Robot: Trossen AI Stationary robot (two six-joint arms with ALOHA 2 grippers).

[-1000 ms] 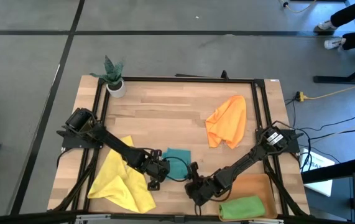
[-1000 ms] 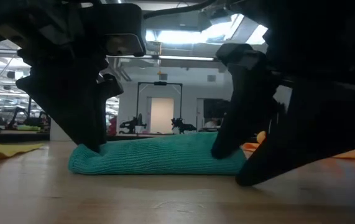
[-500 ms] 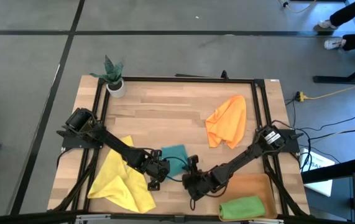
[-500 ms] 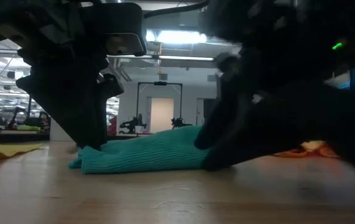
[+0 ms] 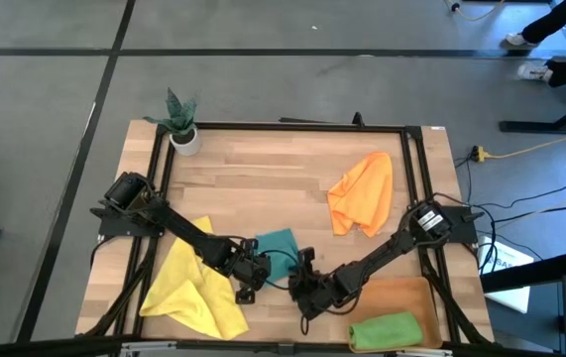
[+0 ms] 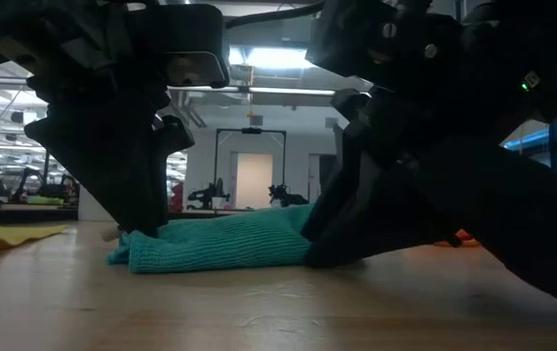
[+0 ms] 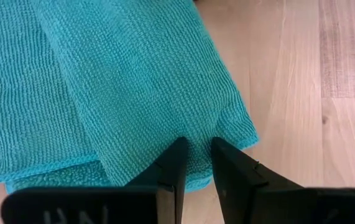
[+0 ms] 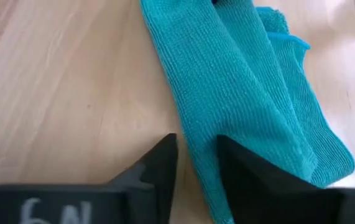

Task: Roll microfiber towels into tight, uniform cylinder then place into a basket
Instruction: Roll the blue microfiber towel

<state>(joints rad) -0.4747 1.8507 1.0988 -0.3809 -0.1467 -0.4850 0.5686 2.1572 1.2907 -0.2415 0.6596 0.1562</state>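
The teal towel [image 5: 281,245] lies folded into a thick strip on the wooden table, near the front middle. My left gripper [image 5: 252,276] is shut on its left end, and my right gripper [image 5: 302,270] is closing on its right end. In the low view the strip [image 6: 224,244] runs between both grippers. A yellow towel [image 5: 191,286] lies loose at the front left and an orange one [image 5: 362,193] at the back right. A rolled green towel [image 5: 387,330] lies in the basket [image 5: 409,294]. My left gripper pinches a small pucker of cloth [image 7: 197,132] between its two fingers, close to the strip's end edge. The fingers slant steeply down from the table's left, and that end stays on the table. My right gripper has the long edge of the strip [image 8: 197,144] between its two fingers, near the strip's other end. It slants down from the right, and that end lies on the table.
A small white plant pot [image 5: 184,138] stands at the back left corner. A black frame [image 5: 283,126] runs round the table's edges. Bare wood lies between the teal towel and the orange one.
My right gripper has moved toward the table's back and down onto the teal towel's right end, rolling a little, and its fingers have drawn closer together. The towel's right end has been swung toward the back, so the strip looks shorter. Its left end has stayed in place.
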